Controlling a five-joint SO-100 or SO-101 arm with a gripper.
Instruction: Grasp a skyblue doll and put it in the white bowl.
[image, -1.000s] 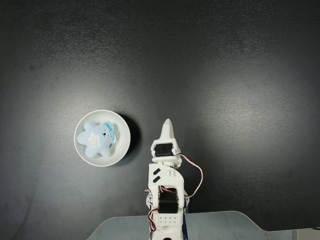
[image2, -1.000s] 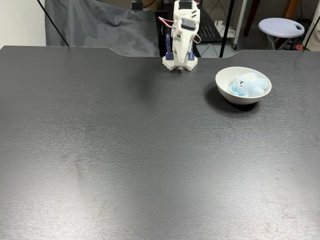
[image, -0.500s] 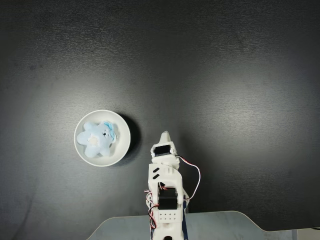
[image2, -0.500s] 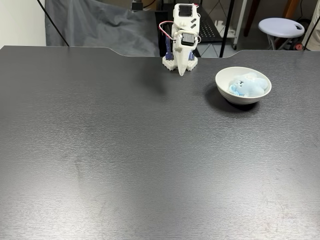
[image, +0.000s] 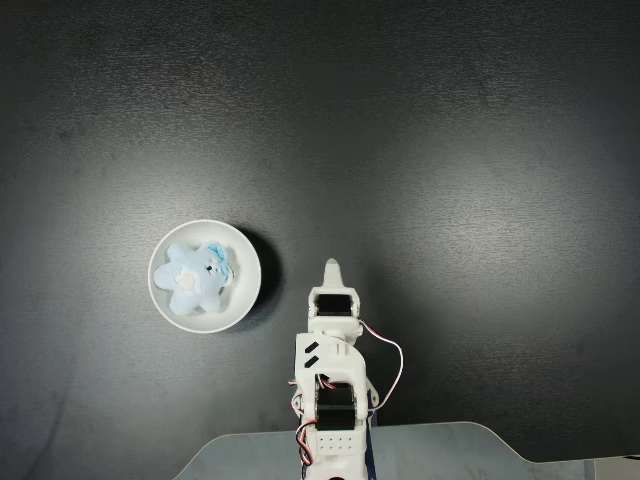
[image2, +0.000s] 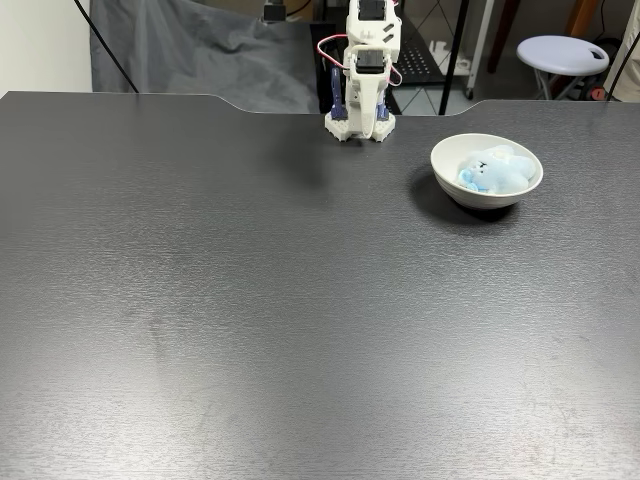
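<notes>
While the arm (image: 330, 380) sits folded, its pincer (image: 331, 268) points down.

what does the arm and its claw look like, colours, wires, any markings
The arm is white plastic with black servo blocks set into the joints. Thin red, white and dark wires loop out beside it in both fixed views. Two dark slanted slots mark one link, and a plate near the base shows rows of small holes. The claw is white and tapers to a point. The base shows blue parts.

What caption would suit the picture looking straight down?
Skyblue doll resting in the white bowl, with the gripper folded back nearby.
</notes>
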